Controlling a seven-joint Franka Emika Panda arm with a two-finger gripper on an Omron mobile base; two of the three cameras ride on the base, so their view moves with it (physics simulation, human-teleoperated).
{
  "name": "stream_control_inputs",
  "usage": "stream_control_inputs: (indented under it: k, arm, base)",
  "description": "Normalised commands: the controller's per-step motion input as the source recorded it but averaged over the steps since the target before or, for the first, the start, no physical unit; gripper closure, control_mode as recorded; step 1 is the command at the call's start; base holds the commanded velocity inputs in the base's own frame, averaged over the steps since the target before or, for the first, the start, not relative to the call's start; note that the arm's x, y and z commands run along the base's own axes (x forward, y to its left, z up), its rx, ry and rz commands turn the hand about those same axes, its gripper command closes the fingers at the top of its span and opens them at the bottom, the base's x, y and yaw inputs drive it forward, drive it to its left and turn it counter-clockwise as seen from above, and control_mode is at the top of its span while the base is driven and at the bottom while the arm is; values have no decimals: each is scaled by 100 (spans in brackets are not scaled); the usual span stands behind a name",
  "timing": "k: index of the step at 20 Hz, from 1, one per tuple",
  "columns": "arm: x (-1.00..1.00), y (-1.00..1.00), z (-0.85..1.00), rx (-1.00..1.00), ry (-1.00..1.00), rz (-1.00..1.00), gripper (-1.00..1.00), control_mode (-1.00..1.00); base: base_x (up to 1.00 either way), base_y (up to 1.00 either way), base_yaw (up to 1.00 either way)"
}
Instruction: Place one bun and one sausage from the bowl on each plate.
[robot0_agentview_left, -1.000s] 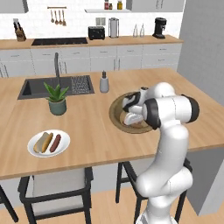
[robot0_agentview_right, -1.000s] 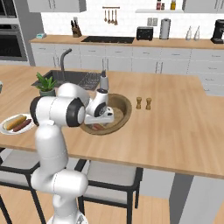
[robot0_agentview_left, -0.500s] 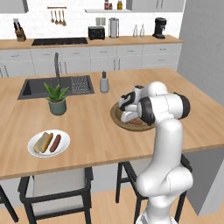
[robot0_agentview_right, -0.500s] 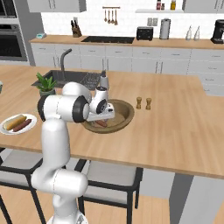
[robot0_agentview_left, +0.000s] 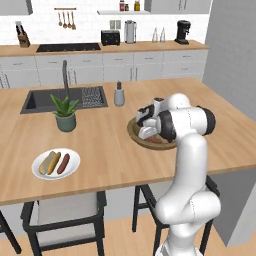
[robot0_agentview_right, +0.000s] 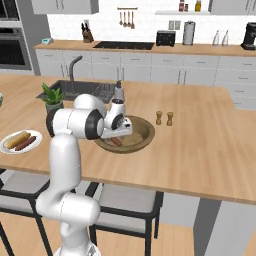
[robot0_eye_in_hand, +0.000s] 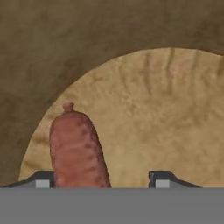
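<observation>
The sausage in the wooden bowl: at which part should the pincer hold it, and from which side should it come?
Grip the sausage across its middle, coming straight down from above into the bowl. It lies flat on the bowl's floor, long and rounded, so its narrow width suits the fingers. In the hand view it sits beside one finger, so the pincer probably needs centring.

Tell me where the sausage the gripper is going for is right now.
The sausage lies on the floor of the wooden bowl, beside the gripper's left fingertip in the hand view.
</observation>
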Motion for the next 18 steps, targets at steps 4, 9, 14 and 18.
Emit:
stream_control_inputs:
  k: [4, 9, 14, 18]
  arm:
    - [-62, -13, -6, 0, -25, 0, 100, -100]
    - [-47, -3, 89, 0, -28, -3, 100, -100]
    - [-1, 1, 100, 0, 0, -6, 100, -100]
    - [-17, 0, 100, 3, 26, -10, 100, -100]
  base:
    - [0, 0, 0]
    - [0, 0, 0]
    - [0, 0, 0]
    - [0, 0, 0]
